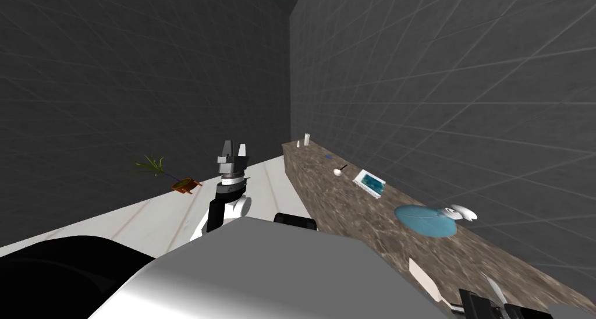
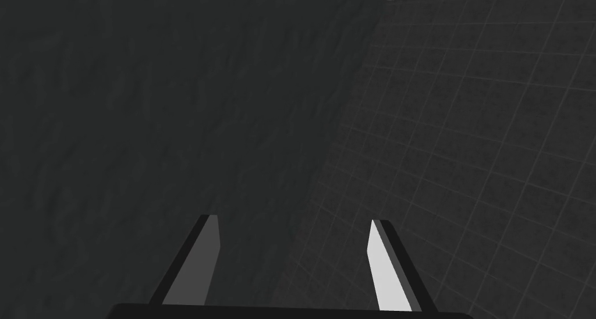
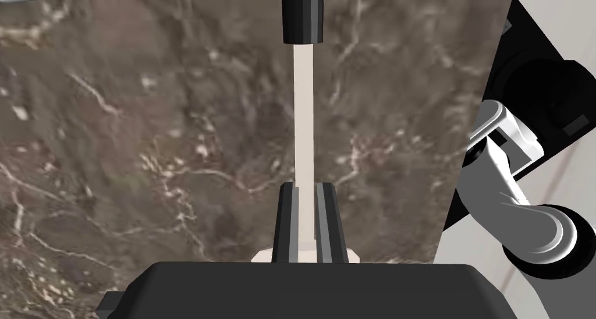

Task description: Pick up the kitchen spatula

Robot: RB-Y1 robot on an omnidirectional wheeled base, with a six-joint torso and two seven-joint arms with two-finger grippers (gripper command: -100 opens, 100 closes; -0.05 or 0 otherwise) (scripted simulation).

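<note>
The kitchen spatula [image 3: 303, 117] is lying in the grip of the right claw [image 3: 307, 187], at the near right end of the worktop [image 1: 349, 216]. The claw is standing narrow, its two fingers [image 3: 286, 216] pressing the sides of the thin cream shaft. The black handle [image 3: 302, 13] is pointing away from the claw, and the broad cream end is sitting against the claw's dark body. In the head view the cream blade [image 1: 424, 279] is showing just left of the right claw [image 1: 492, 298], over the worktop's near edge. Whether the spatula is touching the surface cannot be told.

The worktop is showing brown stone with pale veins and is running along the right wall toward the far corner. On it, going from near to far, the following are standing:
- a round blue disc [image 1: 425, 220] with a white object [image 1: 463, 212] touching its right side;
- a flat blue and white panel [image 1: 369, 183], its markings too small to read;
- a small white ball with a dark stem [image 1: 339, 171];
- two white bottles [image 1: 302, 139] at the far end.

The left claw [image 1: 233, 149] is hanging wide apart over the pale plank floor [image 1: 174, 216], left of the worktop. A potted plant [image 1: 183, 184] is standing on the floor by the left wall. Both walls are showing dark grey tiles.
</note>
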